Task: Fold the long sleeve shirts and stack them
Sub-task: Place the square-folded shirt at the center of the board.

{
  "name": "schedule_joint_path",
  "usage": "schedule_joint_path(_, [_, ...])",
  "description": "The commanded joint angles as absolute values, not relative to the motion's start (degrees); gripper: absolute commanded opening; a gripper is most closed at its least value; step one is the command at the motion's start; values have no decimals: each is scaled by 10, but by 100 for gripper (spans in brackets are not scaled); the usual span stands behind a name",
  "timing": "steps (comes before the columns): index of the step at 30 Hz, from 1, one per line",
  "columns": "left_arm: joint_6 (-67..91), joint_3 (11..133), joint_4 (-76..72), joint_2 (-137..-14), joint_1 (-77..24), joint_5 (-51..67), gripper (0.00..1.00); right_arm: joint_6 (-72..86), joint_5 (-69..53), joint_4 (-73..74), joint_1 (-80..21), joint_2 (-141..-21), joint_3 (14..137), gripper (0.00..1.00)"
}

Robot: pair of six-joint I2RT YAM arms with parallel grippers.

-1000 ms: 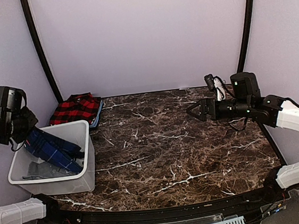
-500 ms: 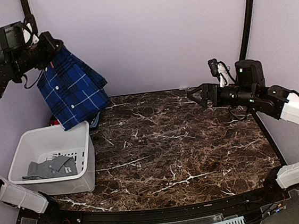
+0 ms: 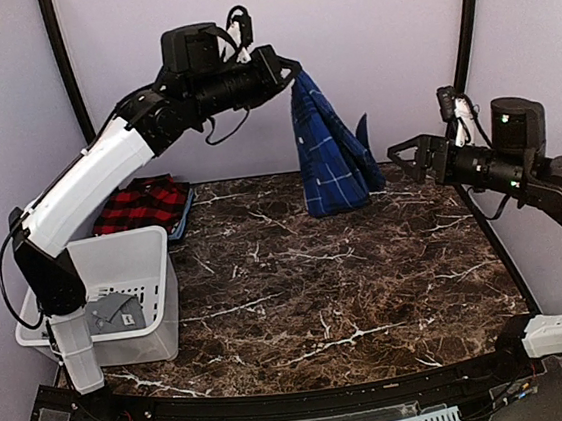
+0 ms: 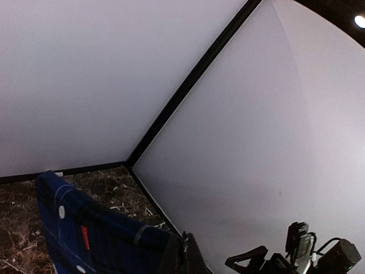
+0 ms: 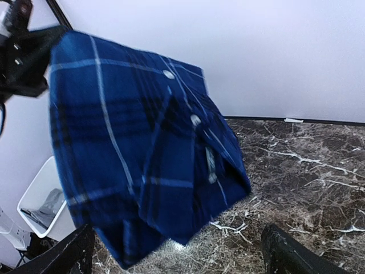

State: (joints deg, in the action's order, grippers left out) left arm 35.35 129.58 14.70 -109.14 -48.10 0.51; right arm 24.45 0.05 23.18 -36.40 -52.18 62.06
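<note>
While left fingers (image 3: 283, 69) clamp blue shirt (image 3: 328, 160), right fingers (image 3: 405, 145) gape, bin (image 3: 105, 350) holding grey cloth (image 3: 111, 311).

Left arm high, right arm level.
Left gripper (image 3: 284, 69) reaches across, pinched on the blue shirt (image 3: 328, 160); right gripper (image 3: 402, 160) points leftward, jaws spread wide.

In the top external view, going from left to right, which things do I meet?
White bin → red-and-black shirt → left hand → dark blue shirt hanging from it → right hand.
</note>
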Motion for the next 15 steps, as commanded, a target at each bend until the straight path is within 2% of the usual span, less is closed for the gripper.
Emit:
schedule_joint_path(1, [419,1259,143,-1082,-472,19,0,260,49,252,-367,-474,611,99])
schedule_joint_path(3, [456,1153,141,-1089,-436,72,5,275,53,245,-367,-464,587,99])
schedule_joint_path(4, [464,1128,135,-1103,-410,118,16,280,51,241,-367,-463,573,99])
schedule_joint_path(5, [468,1091,132,-1113,-399,136,20,290,51,234,-367,-465,560,98])
schedule_joint_path(6, [463,1082,140,-1140,-384,154,30,297,46,229,-367,-469,547,99])
schedule_joint_path(9, [420,1060,194,-1182,-368,155,55,306,28,214,-367,-491,508,99])
schedule_joint_path(11, [399,1034,198,-1177,-365,148,65,310,20,208,-368,-509,484,99])
schedule_joint_path(15, [374,971,178,-1131,-364,152,70,314,19,205,-369,-528,430,98])
